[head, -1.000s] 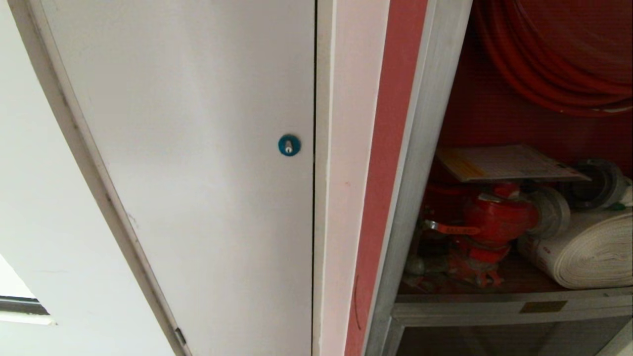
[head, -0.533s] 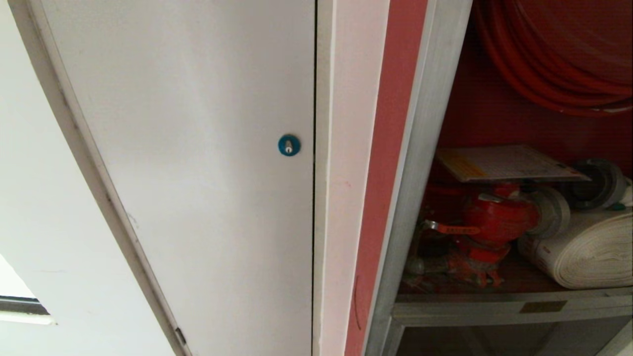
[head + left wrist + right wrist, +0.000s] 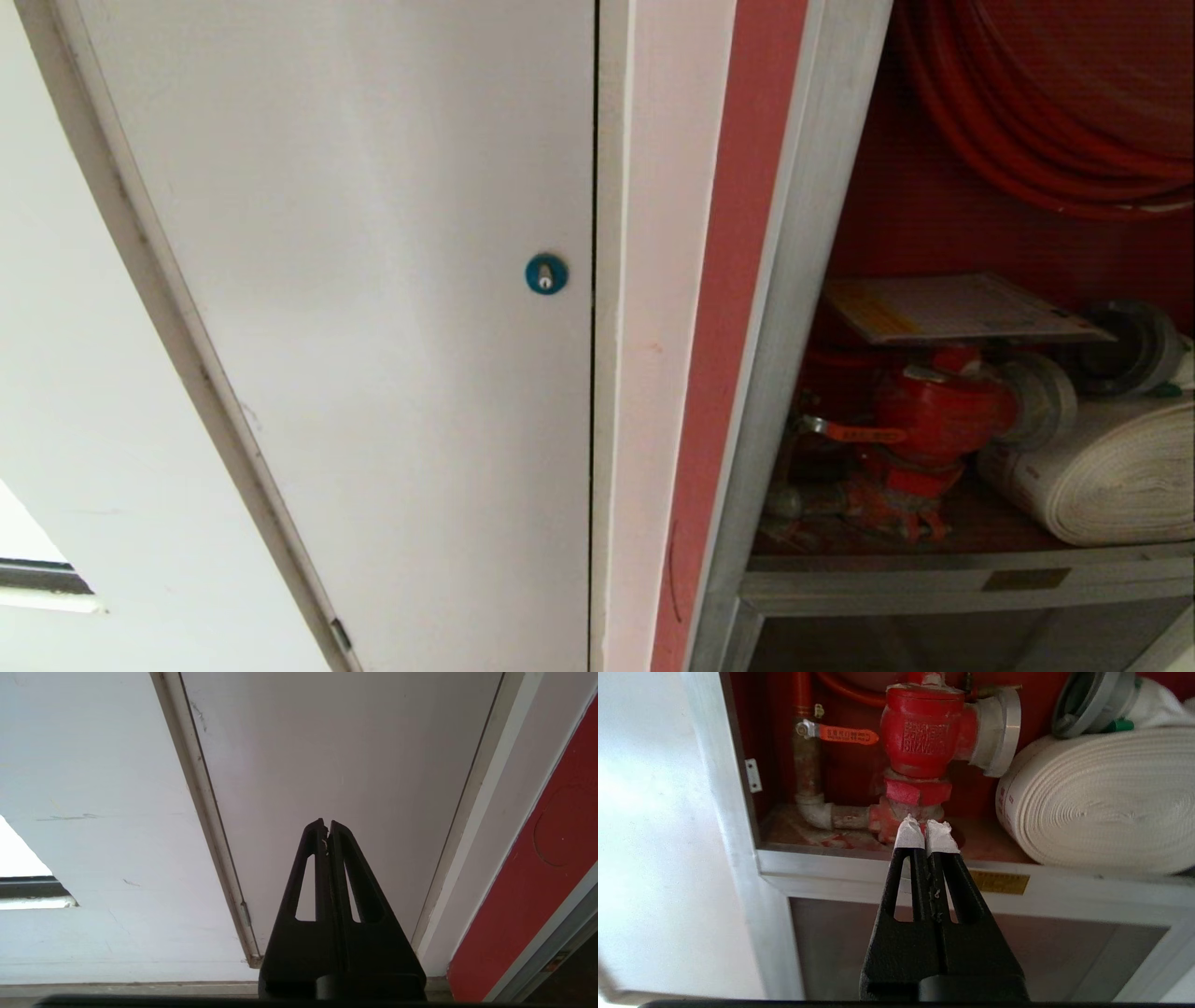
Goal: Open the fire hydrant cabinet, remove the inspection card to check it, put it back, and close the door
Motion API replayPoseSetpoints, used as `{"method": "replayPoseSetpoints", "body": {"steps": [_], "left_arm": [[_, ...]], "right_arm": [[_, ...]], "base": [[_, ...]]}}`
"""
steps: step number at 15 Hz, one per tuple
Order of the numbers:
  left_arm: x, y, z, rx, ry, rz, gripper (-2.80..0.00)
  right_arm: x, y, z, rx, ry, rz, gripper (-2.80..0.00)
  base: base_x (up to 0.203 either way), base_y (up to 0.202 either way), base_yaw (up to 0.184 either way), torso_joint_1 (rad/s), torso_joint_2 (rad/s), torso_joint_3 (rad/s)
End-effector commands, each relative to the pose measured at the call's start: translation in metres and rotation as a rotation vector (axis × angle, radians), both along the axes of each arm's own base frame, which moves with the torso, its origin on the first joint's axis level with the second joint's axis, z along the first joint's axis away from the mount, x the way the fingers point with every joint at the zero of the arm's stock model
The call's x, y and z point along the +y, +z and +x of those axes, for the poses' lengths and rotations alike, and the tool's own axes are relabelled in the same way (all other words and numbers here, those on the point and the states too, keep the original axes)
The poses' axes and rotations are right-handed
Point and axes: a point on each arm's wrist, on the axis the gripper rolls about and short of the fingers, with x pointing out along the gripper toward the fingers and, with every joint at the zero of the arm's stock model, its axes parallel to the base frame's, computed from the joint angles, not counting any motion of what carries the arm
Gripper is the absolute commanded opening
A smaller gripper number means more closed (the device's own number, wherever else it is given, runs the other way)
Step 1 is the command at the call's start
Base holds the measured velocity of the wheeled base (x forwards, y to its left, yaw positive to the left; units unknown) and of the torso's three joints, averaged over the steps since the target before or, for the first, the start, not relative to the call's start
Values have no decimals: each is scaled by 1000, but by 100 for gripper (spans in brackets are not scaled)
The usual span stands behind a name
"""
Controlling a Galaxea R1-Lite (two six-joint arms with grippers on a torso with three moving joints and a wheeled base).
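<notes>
The fire hydrant cabinet (image 3: 794,308) stands open at the right, the inspection card (image 3: 962,308) lying flat atop the red valve (image 3: 934,411) beside the rolled hose (image 3: 1111,476), while the clenched, empty right pincer (image 3: 927,830) faces the valve and the left pincer (image 3: 326,825), also clenched, faces the white panel (image 3: 373,280)

The fire hydrant cabinet (image 3: 794,308) stands open, red inside — the inspection card (image 3: 962,308) lies flat atop its valve.
</notes>
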Motion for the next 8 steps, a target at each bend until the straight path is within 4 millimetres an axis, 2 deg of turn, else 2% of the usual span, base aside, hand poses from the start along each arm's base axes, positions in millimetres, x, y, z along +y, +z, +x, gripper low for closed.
{"method": "replayPoseSetpoints", "body": {"steps": [1, 6, 8], "left_arm": [[0, 0, 0, 2, -1, 1, -280], [0, 0, 0, 2, 0, -1, -280], [0, 0, 0, 2, 0, 1, -280]], "right_arm": [[0, -9, 3, 20, 1, -8, -280], [0, -25, 4, 176, 8, -15, -280], [0, -24, 4, 169, 13, 1, -280]], "base": [[0, 0, 0, 0, 0, 0], [0, 0, 0, 0, 0, 0], [0, 0, 0, 0, 0, 0]]}}
